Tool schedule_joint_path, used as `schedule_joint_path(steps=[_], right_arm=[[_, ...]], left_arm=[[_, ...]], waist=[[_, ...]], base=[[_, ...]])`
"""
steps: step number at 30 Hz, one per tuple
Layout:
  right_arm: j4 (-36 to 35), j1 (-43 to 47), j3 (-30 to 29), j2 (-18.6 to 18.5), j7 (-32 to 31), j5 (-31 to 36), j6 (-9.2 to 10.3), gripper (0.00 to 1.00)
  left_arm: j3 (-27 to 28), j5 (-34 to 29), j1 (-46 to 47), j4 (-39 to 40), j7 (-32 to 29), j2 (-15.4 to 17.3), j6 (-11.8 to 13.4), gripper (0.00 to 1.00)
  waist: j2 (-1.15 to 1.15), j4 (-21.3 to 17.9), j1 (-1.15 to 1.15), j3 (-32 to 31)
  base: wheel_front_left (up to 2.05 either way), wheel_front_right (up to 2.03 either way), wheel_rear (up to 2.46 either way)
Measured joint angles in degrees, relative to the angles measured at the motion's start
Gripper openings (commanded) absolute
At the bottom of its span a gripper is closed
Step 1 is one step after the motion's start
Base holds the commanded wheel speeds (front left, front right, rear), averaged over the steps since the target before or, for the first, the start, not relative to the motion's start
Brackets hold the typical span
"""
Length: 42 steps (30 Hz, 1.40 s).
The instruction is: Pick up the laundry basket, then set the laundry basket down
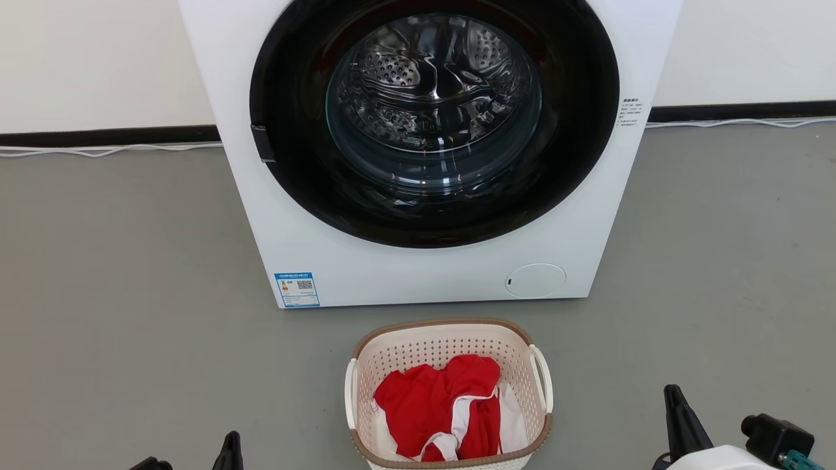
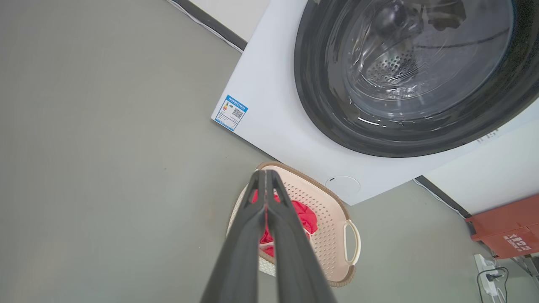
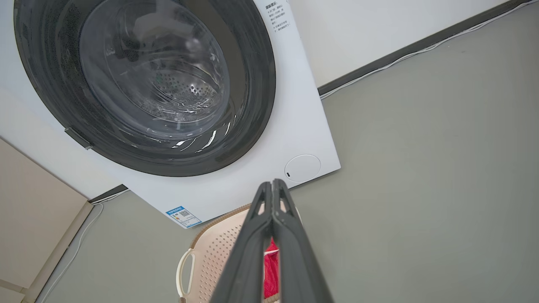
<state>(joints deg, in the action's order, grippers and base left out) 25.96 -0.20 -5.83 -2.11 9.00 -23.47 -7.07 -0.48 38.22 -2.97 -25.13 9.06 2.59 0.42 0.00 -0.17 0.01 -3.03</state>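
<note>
The laundry basket point(image 1: 519, 356) stands on the grey floor just in front of the washer, cream-white with a brown rim and white side handles; red and white clothes lie inside it. It also appears in the left wrist view, laundry basket point(image 2: 326, 214), and in the right wrist view, laundry basket point(image 3: 212, 248). My left gripper point(image 2: 266, 173) is shut and empty, hovering to the basket's left; its tip shows at the head view's bottom edge, left gripper point(image 1: 230, 440). My right gripper point(image 3: 273, 183) is shut and empty, to the basket's right, right gripper point(image 1: 673, 395).
A white front-loading washer point(image 1: 424, 274) with its dark round door closed stands against the wall. A cable runs along the black skirting point(image 1: 104, 137). A red-brown box point(image 2: 505, 229) and a power strip point(image 2: 488, 280) lie at the far side. Bare floor flanks the basket.
</note>
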Motion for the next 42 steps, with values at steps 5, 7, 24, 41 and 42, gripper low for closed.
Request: schedule_joint_path(steps=[5,7,24,41,42], right_arm=[[-0.7,-0.1,-0.1,0.0,-0.8,-3.6,0.0,0.0],[-0.9,-0.1,-0.1,0.0,-1.2,-5.0,0.0,0.0],[-2.7,-0.3,-0.7,0.0,-3.9,-17.3,0.0,0.0],[-4.6,-1.3,-1.0,0.0,-6.7,-29.7,0.0,0.0],[-4.6,-1.3,-1.0,0.0,-6.7,-29.7,0.0,0.0]], left_arm=[[0.2,2.6,0.2,0.5,-0.6,0.0,-0.5,0.0],[0.3,4.1,0.3,0.7,-1.0,0.0,-0.5,0.0],[1.3,13.4,1.2,2.3,-3.9,-0.1,-2.0,0.0],[2.2,23.2,2.4,4.0,-6.7,-0.1,-3.1,0.0],[2.2,23.2,2.4,4.0,-6.7,-0.1,-3.1,0.0]], waist=[[0.0,0.0,0.0,0.2],[0.0,0.0,0.0,0.2],[0.0,0.0,0.0,0.8],[0.0,0.1,-0.01,1.4],[0.0,0.1,-0.01,1.4]], base=[[0.0,0.0,0.0],[0.0,0.0,0.0],[0.0,0.0,0.0],[0.0,0.0,0.0],[0.0,0.0,0.0]])
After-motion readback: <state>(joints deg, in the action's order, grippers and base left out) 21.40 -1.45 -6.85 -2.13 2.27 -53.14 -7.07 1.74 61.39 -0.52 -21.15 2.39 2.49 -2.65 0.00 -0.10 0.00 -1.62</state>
